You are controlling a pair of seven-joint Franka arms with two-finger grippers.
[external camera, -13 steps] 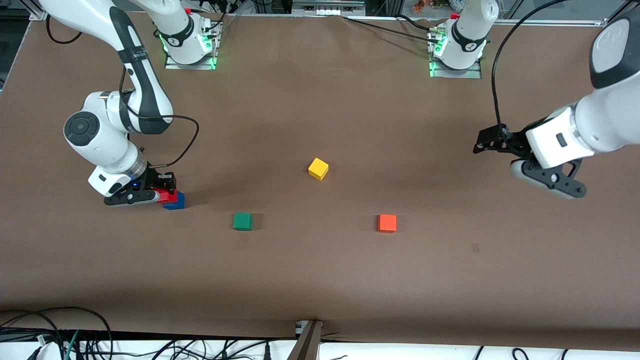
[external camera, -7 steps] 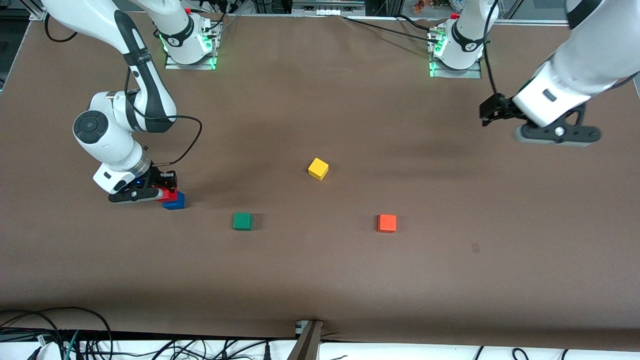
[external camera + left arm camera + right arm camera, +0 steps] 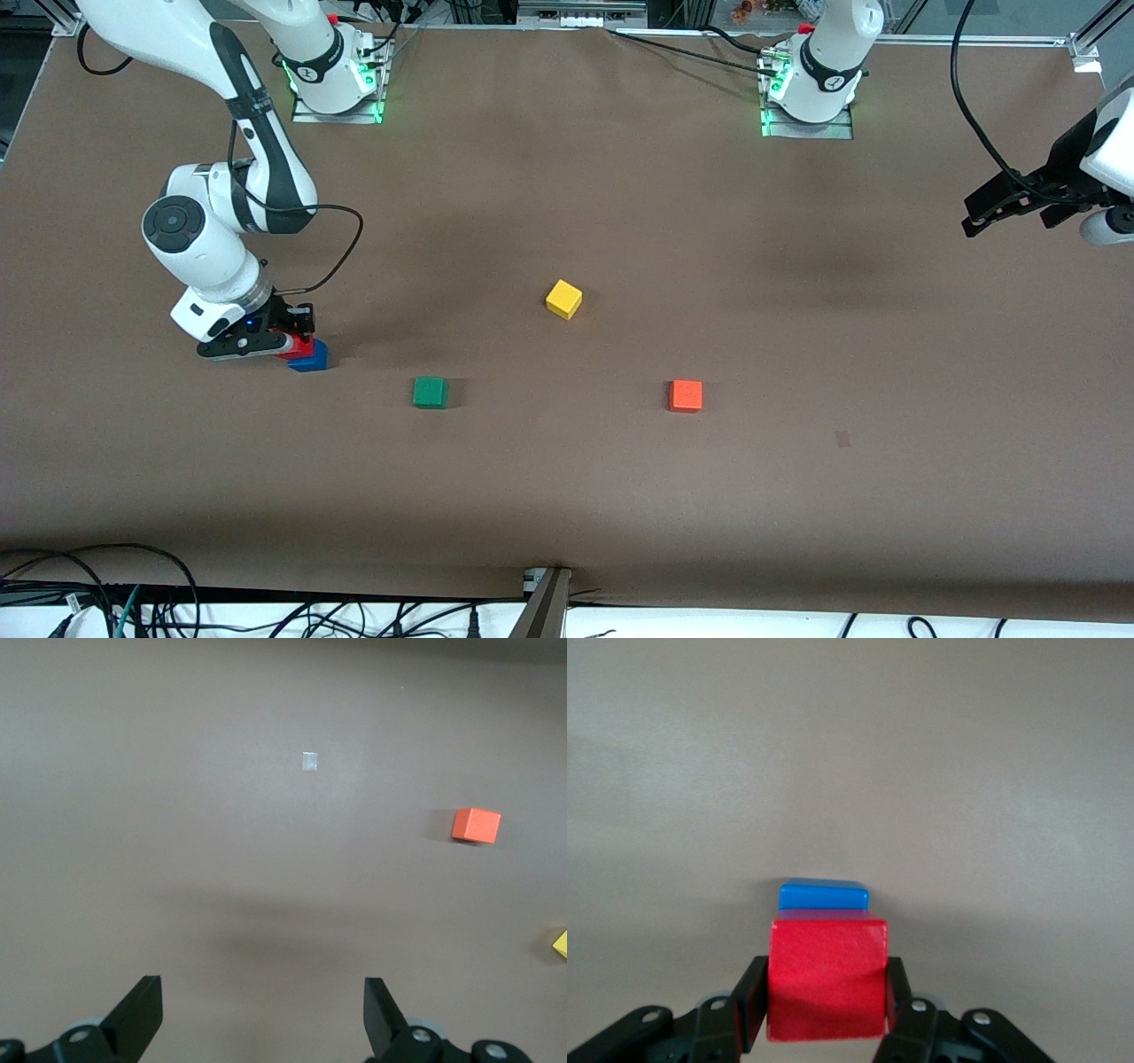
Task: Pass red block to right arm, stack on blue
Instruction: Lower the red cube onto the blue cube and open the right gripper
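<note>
Red block [image 3: 827, 976] is clamped by the right gripper [image 3: 297, 341] over the blue [image 3: 823, 895] (left gripper [image 3: 263, 1017] is spread, empty).

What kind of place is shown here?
Probably a robotics lab: two arms bolted to a brown table, small coloured cubes such as the green cube, and loose cables along its edge.

Brown surface [image 3: 567, 496] carries three loose cubes, well apart. Yellow cube [image 3: 563, 299] taken as landmark, sits mid-surface, turned askew. Green cube [image 3: 430, 392] nearer front camera than yellow cube, toward right arm's end. Orange cube [image 3: 686, 395] nearer front camera than yellow cube, toward left arm's end. Cables [image 3: 133, 602] along surface's near edge.
</note>
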